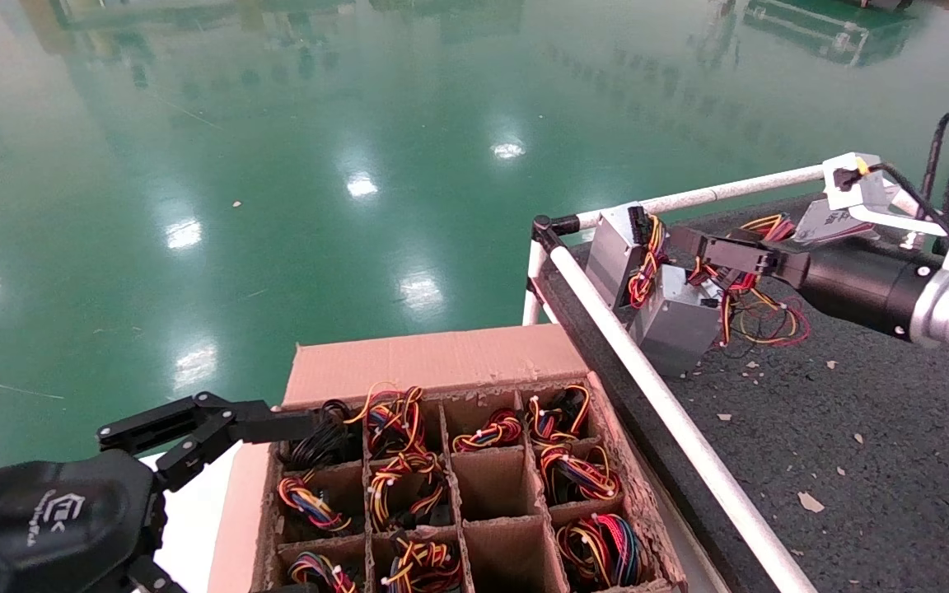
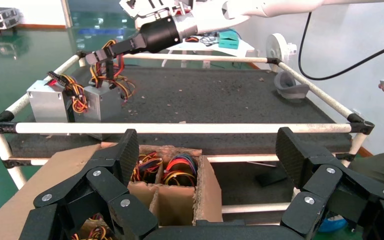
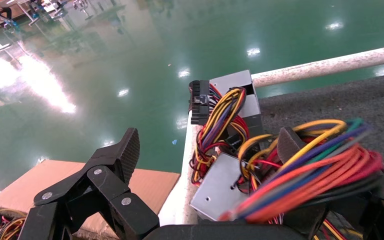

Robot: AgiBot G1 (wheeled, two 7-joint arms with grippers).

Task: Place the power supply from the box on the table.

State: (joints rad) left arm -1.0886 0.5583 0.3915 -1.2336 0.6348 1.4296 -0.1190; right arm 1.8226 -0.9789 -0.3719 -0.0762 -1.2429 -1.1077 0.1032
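Grasping state, right tool [image 1: 697, 251]: released; the fingers [image 3: 116, 159] are seen spread wide in the right wrist view, and nothing is clamped between them.
Right tool position: held low over the far left corner of the surface [image 1: 853, 412], tips pointed at the two silver units there.
Power supply [image 1: 676, 325]: found out of the box and set on the surface, tilted, just inside the white rail [image 1: 664, 412].
Power supply wires [image 1: 763, 317]: red, yellow, orange and black strands are sprawled loose on the surface beside the unit; in the right wrist view some are seen draped across one finger of the right tool.
Second silver unit [image 1: 613, 251]: stood against the corner behind the power supply, touching it or nearly so; a tied bundle and a black connector are carried on its top edge.
Left tool [image 2: 207, 137]: released, fingers wide apart; parked at the box's left side, above its near-left cells.
Box [image 1: 433, 362]: sat on the floor side of the rail, flap laid open toward the green floor [image 1: 277, 165].
Box contents: several divider cells are filled with coiled wire bundles [image 1: 573, 473]; two centre cells are seen bare.
Surface debris: small cardboard scraps [image 1: 810, 501] are scattered on the dark top.
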